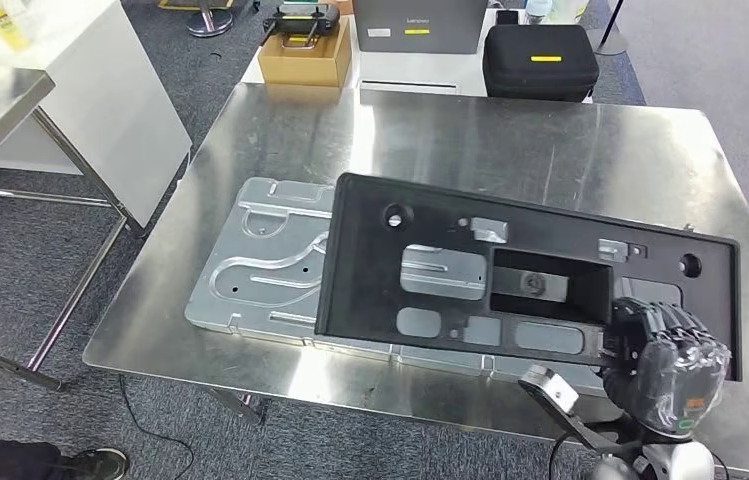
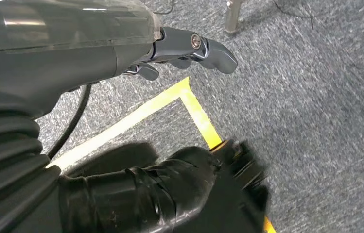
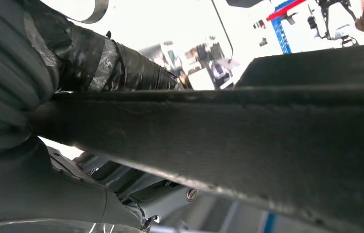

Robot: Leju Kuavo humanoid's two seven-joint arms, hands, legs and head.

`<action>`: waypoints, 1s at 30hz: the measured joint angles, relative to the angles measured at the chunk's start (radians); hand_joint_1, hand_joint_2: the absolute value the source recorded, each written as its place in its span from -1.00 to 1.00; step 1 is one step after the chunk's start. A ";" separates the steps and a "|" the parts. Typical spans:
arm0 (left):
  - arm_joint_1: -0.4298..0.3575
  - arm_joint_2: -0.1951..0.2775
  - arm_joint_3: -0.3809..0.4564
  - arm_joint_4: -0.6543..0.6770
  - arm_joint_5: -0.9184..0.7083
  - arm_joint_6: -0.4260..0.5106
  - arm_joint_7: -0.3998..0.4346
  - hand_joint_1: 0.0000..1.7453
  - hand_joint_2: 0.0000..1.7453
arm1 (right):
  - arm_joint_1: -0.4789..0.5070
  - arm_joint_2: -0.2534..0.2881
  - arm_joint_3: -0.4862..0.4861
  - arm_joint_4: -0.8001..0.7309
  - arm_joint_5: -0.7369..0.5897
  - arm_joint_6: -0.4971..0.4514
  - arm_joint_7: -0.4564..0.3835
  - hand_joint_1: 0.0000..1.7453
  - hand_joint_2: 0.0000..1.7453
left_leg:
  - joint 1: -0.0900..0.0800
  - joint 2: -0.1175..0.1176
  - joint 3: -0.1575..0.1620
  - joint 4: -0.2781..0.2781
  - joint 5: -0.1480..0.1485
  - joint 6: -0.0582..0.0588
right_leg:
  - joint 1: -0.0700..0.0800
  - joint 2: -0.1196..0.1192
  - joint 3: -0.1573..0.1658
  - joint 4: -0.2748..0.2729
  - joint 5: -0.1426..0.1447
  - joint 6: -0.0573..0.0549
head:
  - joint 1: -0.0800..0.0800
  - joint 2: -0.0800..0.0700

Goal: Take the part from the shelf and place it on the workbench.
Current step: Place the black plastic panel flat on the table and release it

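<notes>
While the large black rectangular plastic panel with cut-out openings [image 1: 470, 270] hangs tilted just above the stainless-steel workbench [image 1: 550, 150], the right hand [image 1: 662, 362] grips its near right edge, dark fingers [image 1: 650, 325] wrapped over the rim; in the right wrist view that same hand [image 3: 48, 97] clamps the panel's thick black edge [image 3: 248, 145]. Beneath the panel's left part lies a flat silver stamped metal plate with curved channels [image 1: 255, 265], resting on the workbench. The left hand [image 2: 170, 53] hangs over grey carpet [image 2: 316, 107] marked with yellow tape [image 2: 189, 102], holding nothing, fingers apart. Beyond the workbench sit a brown cardboard box [image 1: 305, 58] and a black zipped case [image 1: 538, 60].
</notes>
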 joint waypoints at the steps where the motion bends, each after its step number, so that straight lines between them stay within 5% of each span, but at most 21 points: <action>1: 0.000 0.000 -0.002 0.000 -0.003 0.000 0.002 -1.00 -1.00 | -0.009 0.000 0.000 0.007 0.037 0.000 0.007 0.90 1.00 | 0.000 0.000 -0.016 0.021 0.006 0.002 | 0.002 0.000 0.002 0.000 -0.001 -0.001 | 0.000 0.000; 2: 0.000 0.000 -0.005 0.000 -0.007 -0.001 0.004 -1.00 -1.00 | -0.020 0.000 0.000 0.014 0.078 0.000 0.017 0.90 1.00 | -0.001 0.000 -0.014 0.002 0.033 0.005 | 0.003 0.001 0.004 0.000 -0.003 -0.002 | 0.000 0.000; 4: -0.004 0.000 -0.011 0.000 -0.014 -0.003 0.010 -1.00 -1.00 | -0.044 0.000 -0.001 0.029 0.163 0.000 0.043 0.90 1.00 | -0.003 0.000 0.036 -0.124 0.112 0.019 | 0.005 0.003 0.011 -0.001 -0.006 -0.002 | 0.000 0.000; 6: -0.011 0.000 -0.016 0.000 -0.019 -0.006 0.014 -1.00 -1.00 | -0.068 0.000 -0.002 0.048 0.233 0.000 0.083 0.91 1.00 | -0.009 0.000 0.083 -0.230 0.151 0.031 | 0.008 0.004 0.014 -0.002 -0.007 0.004 | 0.000 0.000; 11: -0.018 -0.003 -0.022 0.000 -0.029 -0.012 0.023 -1.00 -1.00 | -0.114 -0.015 0.006 0.132 0.372 0.000 0.256 0.95 1.00 | -0.008 0.000 0.106 -0.285 0.161 0.047 | 0.009 0.000 0.014 0.000 -0.016 0.030 | 0.001 0.000; 16: -0.024 -0.008 -0.031 0.000 -0.039 -0.015 0.032 -1.00 -1.00 | -0.156 -0.044 0.042 0.248 0.424 0.000 0.395 0.94 1.00 | -0.007 0.002 0.114 -0.295 0.166 0.058 | 0.007 0.000 -0.106 0.241 -0.119 0.041 | 0.003 0.000; 18: -0.025 -0.009 -0.035 0.000 -0.042 -0.016 0.034 -1.00 -1.00 | -0.169 -0.057 0.059 0.302 0.427 0.000 0.434 0.94 1.00 | -0.008 0.001 0.114 -0.287 0.161 0.057 | 0.006 0.000 -0.093 0.203 -0.073 0.043 | 0.003 0.000; 21: -0.028 -0.012 -0.039 0.000 -0.044 -0.018 0.035 -1.00 -1.00 | -0.198 -0.077 0.080 0.364 0.431 0.000 0.466 0.94 1.00 | -0.010 -0.002 0.110 -0.268 0.148 0.049 | 0.007 0.001 -0.013 0.027 0.005 0.035 | 0.003 0.000; 26: -0.030 -0.013 -0.041 0.000 -0.045 -0.018 0.036 -1.00 -1.00 | -0.217 -0.089 0.098 0.412 0.432 0.000 0.473 0.87 1.00 | -0.013 -0.002 0.100 -0.254 0.137 0.028 | 0.009 0.002 0.000 -0.010 0.012 0.012 | 0.002 0.000; 28: -0.031 -0.013 -0.042 0.000 -0.047 -0.019 0.036 -1.00 -1.00 | -0.227 -0.093 0.104 0.429 0.428 0.005 0.486 -0.10 1.00 | -0.010 -0.001 0.067 -0.182 0.092 0.017 | 0.004 0.000 0.002 -0.015 0.015 0.003 | 0.002 0.000; 30: -0.031 -0.014 -0.043 0.000 -0.051 -0.021 0.038 -1.00 -1.00 | -0.241 -0.099 0.109 0.457 0.419 0.014 0.511 -1.00 1.00 | -0.006 0.000 0.006 -0.051 0.033 0.009 | 0.004 -0.001 0.001 -0.016 0.015 -0.001 | 0.002 0.000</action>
